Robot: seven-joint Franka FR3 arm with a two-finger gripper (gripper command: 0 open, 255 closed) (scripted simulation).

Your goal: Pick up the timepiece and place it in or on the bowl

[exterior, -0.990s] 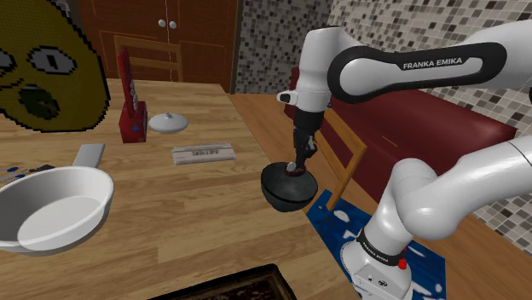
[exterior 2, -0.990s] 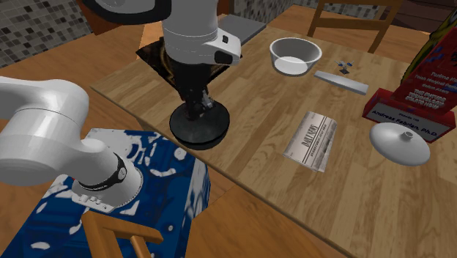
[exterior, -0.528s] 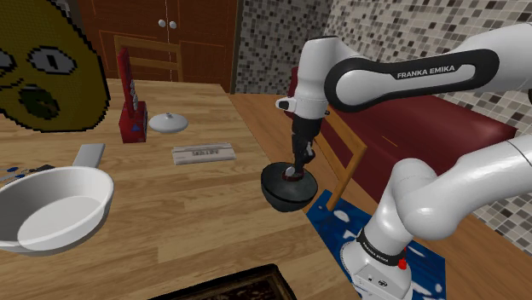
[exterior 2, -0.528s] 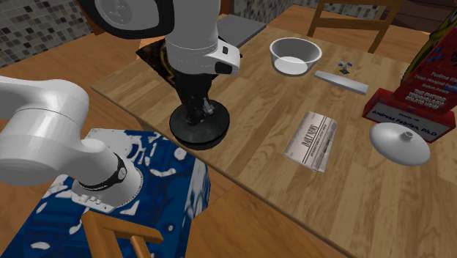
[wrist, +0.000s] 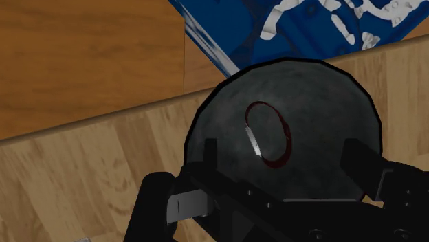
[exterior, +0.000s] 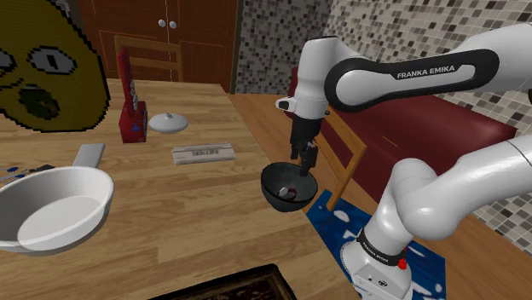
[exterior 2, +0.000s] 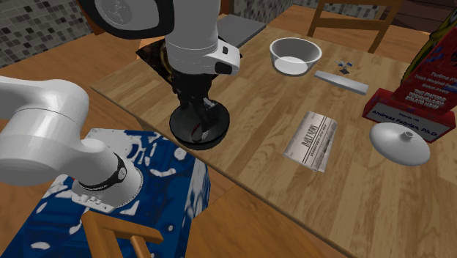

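A black bowl [exterior: 274, 194] stands near the table edge closest to the stand. The timepiece [exterior: 290, 191], a small dark red wristwatch, lies loose on the bottom of the bowl. My gripper [exterior: 305, 158] hangs straight above the bowl, open, with nothing between its fingers. In the second exterior view the gripper [exterior 2: 196, 111] points down into the bowl [exterior 2: 180, 124], and the watch [exterior 2: 196, 131] shows as a reddish loop under it. In the wrist view the two fingertips [wrist: 210, 148] stand wide apart over the bowl [wrist: 323, 96], with the watch [wrist: 268, 133] lying between and below them, untouched.
A white bowl [exterior: 51, 204] sits at the shoulder view's left. A folded paper [exterior: 203, 152], a white lid [exterior: 168, 123] and a red box [exterior: 130, 112] lie farther along the table. A wooden chair [exterior: 348, 158] stands beside the table edge, next to the blue-patterned stand [exterior 2: 146, 172].
The fingers were shut on the watch just above the bowl; they have opened and the watch has dropped into the bowl. The hand sits slightly lower than a second ago.
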